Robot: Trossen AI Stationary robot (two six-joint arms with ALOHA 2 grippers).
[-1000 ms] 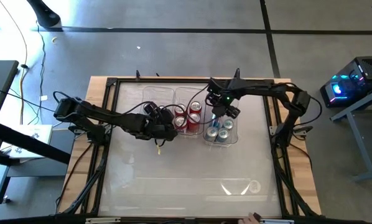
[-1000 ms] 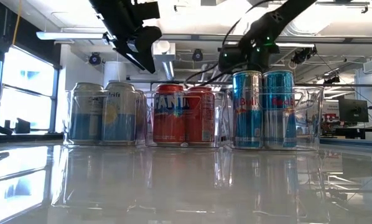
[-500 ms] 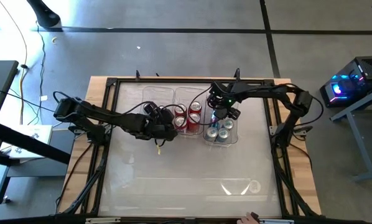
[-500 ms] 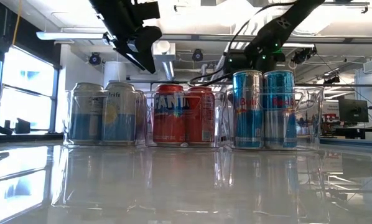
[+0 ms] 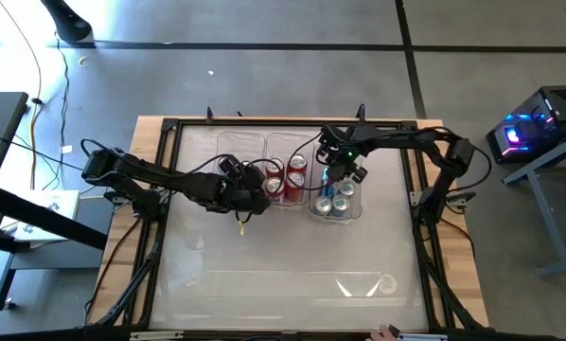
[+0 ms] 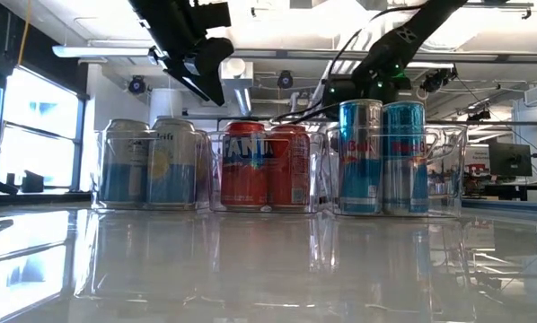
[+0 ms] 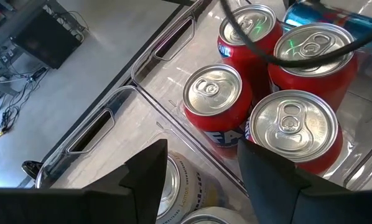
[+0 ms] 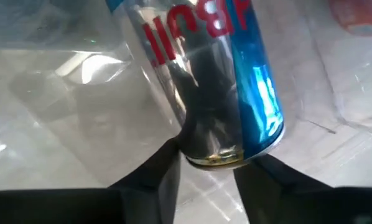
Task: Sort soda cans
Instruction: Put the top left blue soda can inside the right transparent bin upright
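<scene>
Blue cans (image 6: 382, 157) nudged right; grip perhaps wrist-view-only.

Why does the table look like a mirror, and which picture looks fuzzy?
Low view: the glossy table mirrors the cans and bright windows. High view: a white glare patch near the front edge. Right wrist view: the blue can is close and blurred.

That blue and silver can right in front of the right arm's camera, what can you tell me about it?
The blue and silver can is a slim metal can, its shiny body split into blue and silver panels with red lettering. The right wrist view sees it lengthwise, its rimmed end nearest the camera, between the right gripper's two dark fingers, inside a clear plastic bin. Whether the fingers press it is unclear.
</scene>
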